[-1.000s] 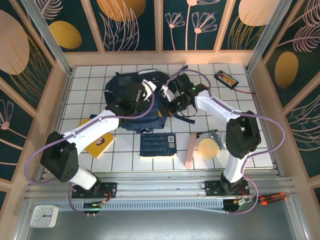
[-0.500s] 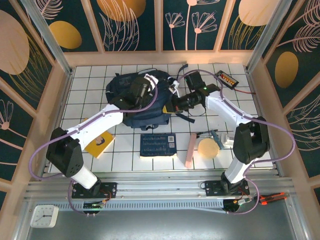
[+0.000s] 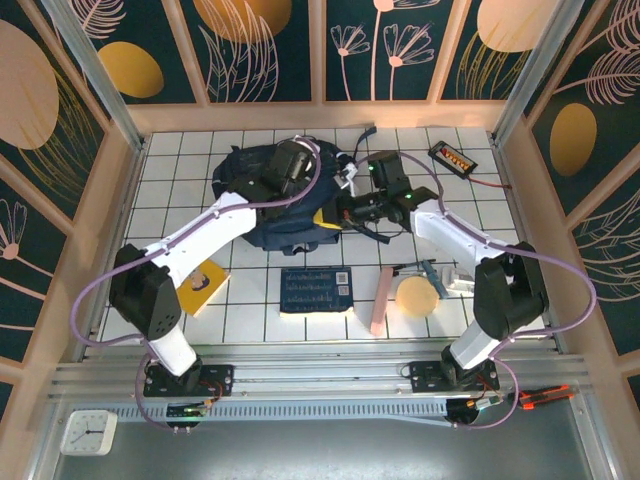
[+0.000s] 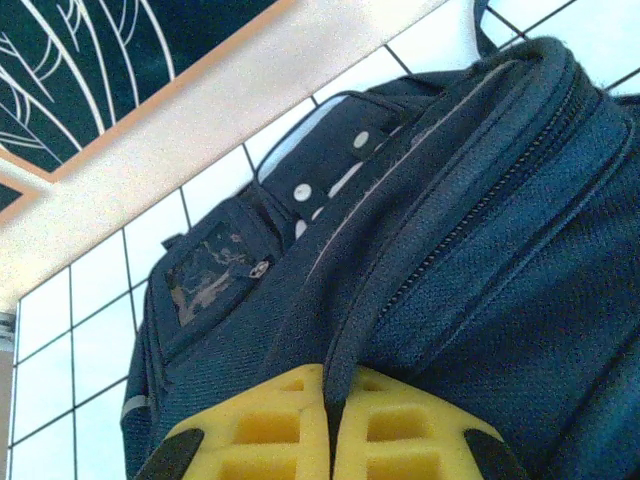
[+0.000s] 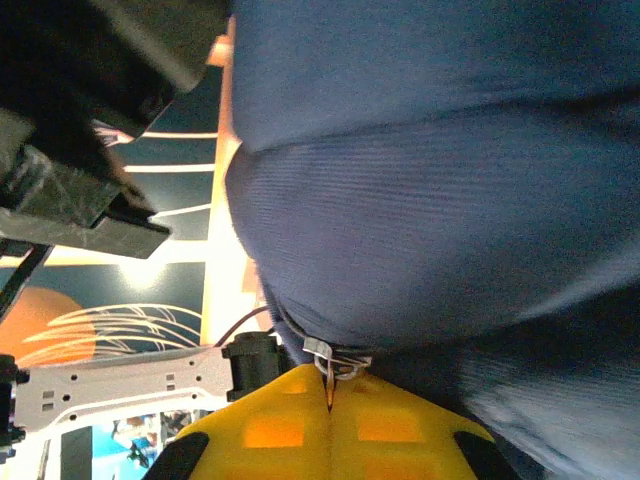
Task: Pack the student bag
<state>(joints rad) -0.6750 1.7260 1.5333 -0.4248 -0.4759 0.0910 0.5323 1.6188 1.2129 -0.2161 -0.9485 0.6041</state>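
So the left tool [image 4: 330, 425] has its yellow fingers pressed tight together. In the left wrist view they look to be pinching a ridge of fabric on the student bag [image 3: 235, 175], right beside a zipper [image 4: 470, 210]. The right tool [image 5: 328, 425] is the same deal: fingers squeezed together, nipping a little metal zipper pull [image 5: 335, 358] at the edge of the bag's blue fabric.

From above, both arms reach in over the bag, the left arm from the left side and the right arm from the right. That puts the two tools close together over the right part of the bag.

The bag itself lies at the back middle of the white tiled bench [image 3: 170, 160]. The left wrist view shows its front pocket with pale patches [image 4: 320, 185].

Moving outward:
- Just in front of the bag there's a flat navy printed book [image 3: 316, 288].
- Right of the book lies a long pink bar [image 3: 380, 298], and next to that a round tan thing [image 3: 417, 296]. Can't tell what either one is.
- Over on the left, a yellow book [image 3: 205, 283] sits partly under the left arm.
- In the back right corner there's a small black gadget [image 3: 452, 156] with an orange strip and a red wire running off it.
- A little white clock [image 3: 88, 432] sits off the bench on the near ledge, bottom left.
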